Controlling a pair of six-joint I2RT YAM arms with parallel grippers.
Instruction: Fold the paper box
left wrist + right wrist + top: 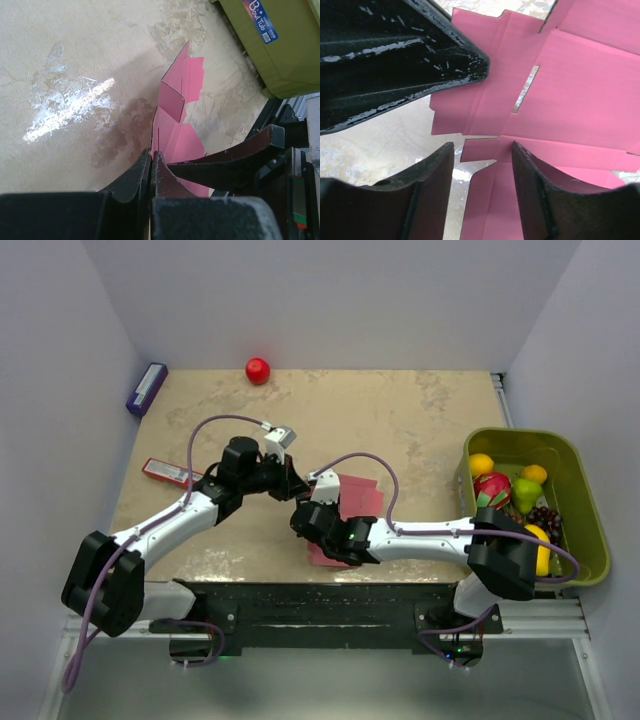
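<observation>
Paper box (pixel 180 142) pinched in left jaws; right jaws apart, straddling its tab.

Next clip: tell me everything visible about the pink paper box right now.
The paper box is a pink die-cut sheet of thin matte card with creases, tabs and a narrow slot. It is not yet folded into a box, but it is not flat either: some panels stand up off the table. It sits near the table's front middle, between both arms. The left gripper is shut on one edge. The right gripper, jaws apart, straddles a flap.
</observation>
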